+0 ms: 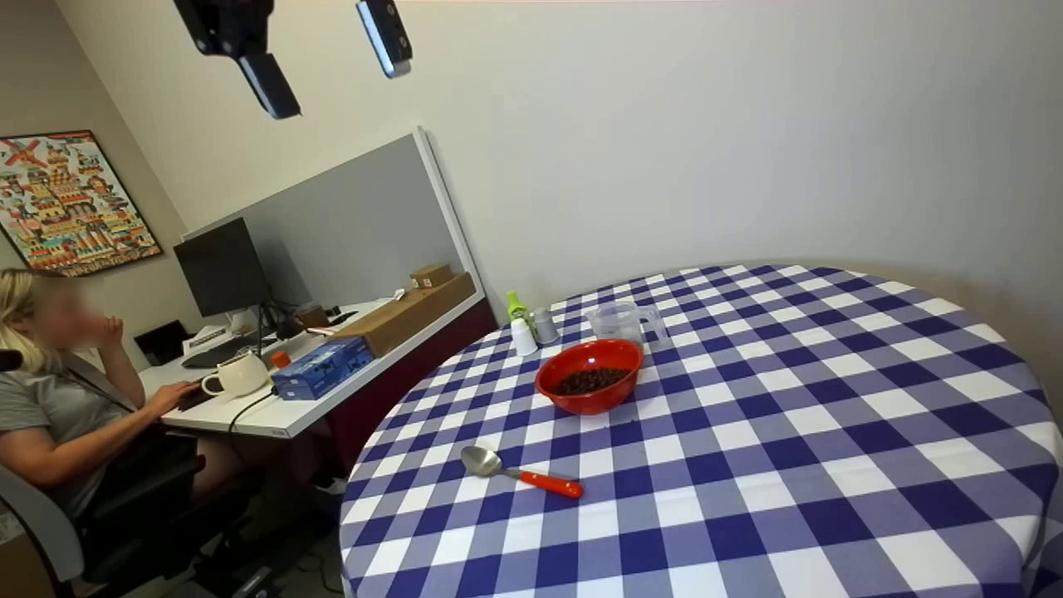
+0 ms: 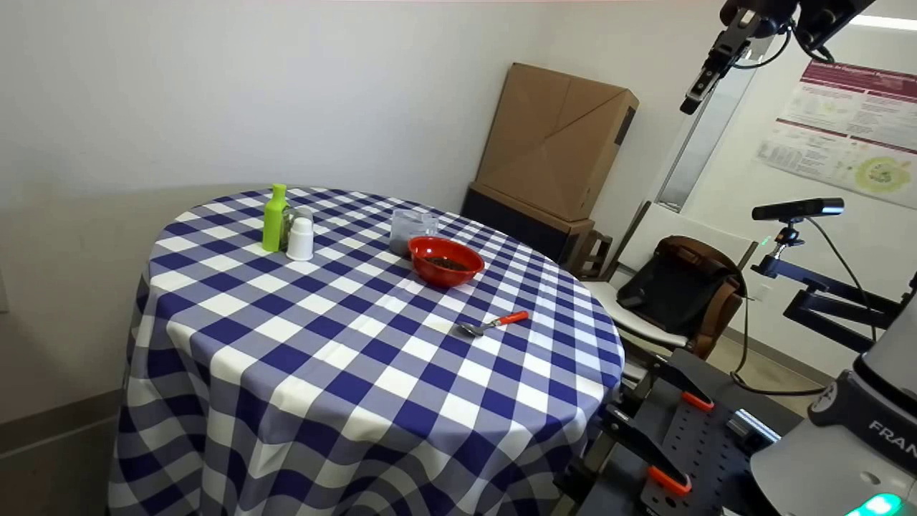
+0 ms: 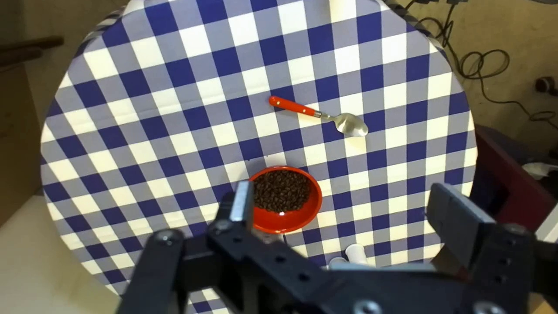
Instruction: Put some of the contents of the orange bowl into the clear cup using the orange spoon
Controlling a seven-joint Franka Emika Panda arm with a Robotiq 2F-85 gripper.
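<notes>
The end effector (image 1: 340,93) hangs at the upper left of the frame in an exterior view, its dark fingers (image 1: 271,86) spread well apart and pointing downward (the top edge crops it). The wrist (image 2: 768,20) shows at the upper right in an exterior view, the fingers slanting toward the lower left. At that frame's lower right stands the arm base (image 2: 813,466), a green light (image 2: 880,504) glowing on it. In the wrist view, the fingers reach up from the bottom, a wide gap between.

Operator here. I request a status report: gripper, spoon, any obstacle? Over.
Gripper open, empty, high above checked tablecloth. Orange-handled spoon lying on it, not yet picked up. Nothing seen covering the spoon; orange bowl of dark beans nearby.
</notes>
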